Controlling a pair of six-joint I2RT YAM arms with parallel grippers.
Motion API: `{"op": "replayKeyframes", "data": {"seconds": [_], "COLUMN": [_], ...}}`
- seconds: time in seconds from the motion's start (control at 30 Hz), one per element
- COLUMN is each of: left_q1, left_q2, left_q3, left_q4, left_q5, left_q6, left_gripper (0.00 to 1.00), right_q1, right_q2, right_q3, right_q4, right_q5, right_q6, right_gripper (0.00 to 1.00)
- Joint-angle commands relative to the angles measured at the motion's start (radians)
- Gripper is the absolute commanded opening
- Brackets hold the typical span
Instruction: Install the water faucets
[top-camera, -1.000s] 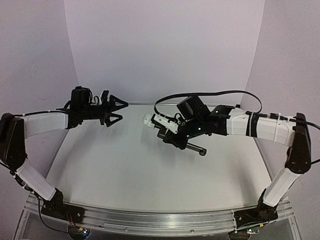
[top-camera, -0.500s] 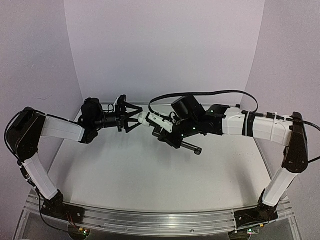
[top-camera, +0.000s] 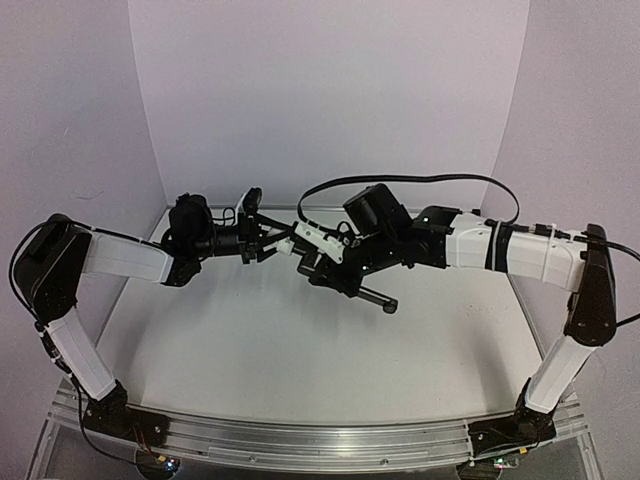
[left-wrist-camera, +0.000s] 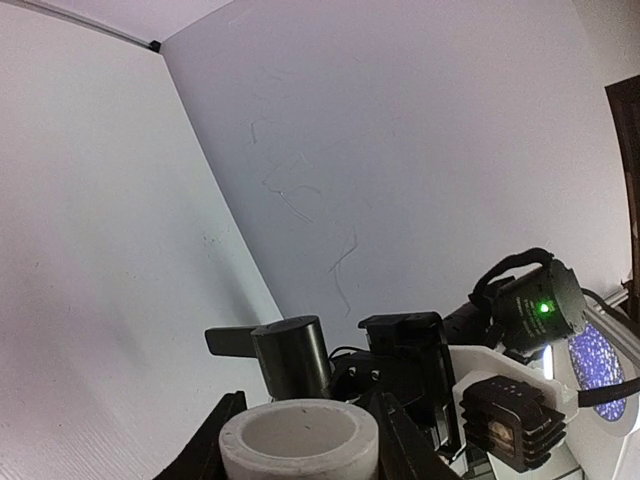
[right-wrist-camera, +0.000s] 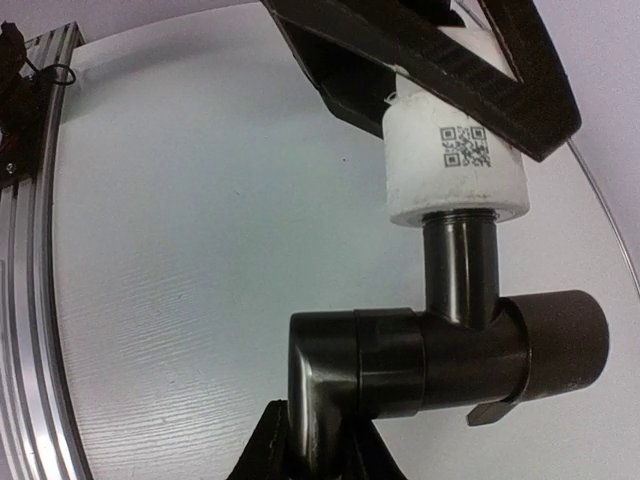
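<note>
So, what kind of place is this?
Most likely a robot test bench, not a home: a plain white backdrop wraps a white table, and the left arm and right arm stand on an aluminium rail at its near edge.

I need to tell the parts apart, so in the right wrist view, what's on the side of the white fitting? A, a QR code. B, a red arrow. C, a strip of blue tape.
A: a black QR code is printed on the white fitting, just above the black faucet.
</note>
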Motion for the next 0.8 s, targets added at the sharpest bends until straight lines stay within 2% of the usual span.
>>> {"op": "replayKeyframes", "data": {"seconds": [0.0,0.1,0.17,0.3,0.37,0.43,0.5,0.53,0.57,0.63,0.7,0.77], "left_q1": [-0.021,-0.026,-0.033,-0.041,-0.041,-0.041,-0.040,-0.036,-0.030,-0.012,0.031,0.080], "left_q2": [-0.056,-0.090,-0.117,-0.149,-0.153,-0.157,-0.163,-0.168,-0.177,-0.204,-0.244,-0.302], "left_q3": [0.023,0.005,0.004,0.006,0.012,0.027,0.047,0.056,0.060,0.052,0.022,-0.016], "left_q4": [0.075,0.049,-0.002,-0.060,-0.082,-0.143,-0.247,-0.289,-0.330,-0.371,-0.401,-0.422], "left_q5": [0.053,0.048,0.049,0.085,0.095,0.076,0.025,-0.021,-0.053,-0.095,-0.168,-0.236], "left_q6": [0.084,0.167,0.249,0.339,0.354,0.367,0.377,0.384,0.387,0.385,0.373,0.359], "left_gripper": [0.26,0.09,0.02,0.00,0.00,0.11,0.40,0.61,0.74,0.93,0.99,1.00], "right_q1": [-0.044,-0.098,-0.138,-0.183,-0.191,-0.193,-0.193,-0.192,-0.193,-0.193,-0.193,-0.193], "right_q2": [-0.028,-0.036,-0.040,-0.027,-0.021,-0.020,-0.032,-0.040,-0.046,-0.059,-0.071,-0.077], "right_q3": [0.069,0.052,0.032,0.008,-0.003,-0.008,-0.022,-0.032,-0.039,-0.057,-0.090,-0.120], "right_q4": [0.097,0.126,0.168,0.242,0.270,0.274,0.274,0.273,0.272,0.270,0.267,0.260], "right_q5": [-0.179,-0.353,-0.497,-0.707,-0.757,-0.733,-0.673,-0.629,-0.587,-0.510,-0.428,-0.347], "right_q6": [0.081,0.145,0.196,0.282,0.305,0.309,0.299,0.291,0.283,0.264,0.248,0.238], "right_gripper": [0.00,0.00,0.00,0.00,0.00,0.00,0.00,0.00,0.00,0.00,0.00,0.00]}}
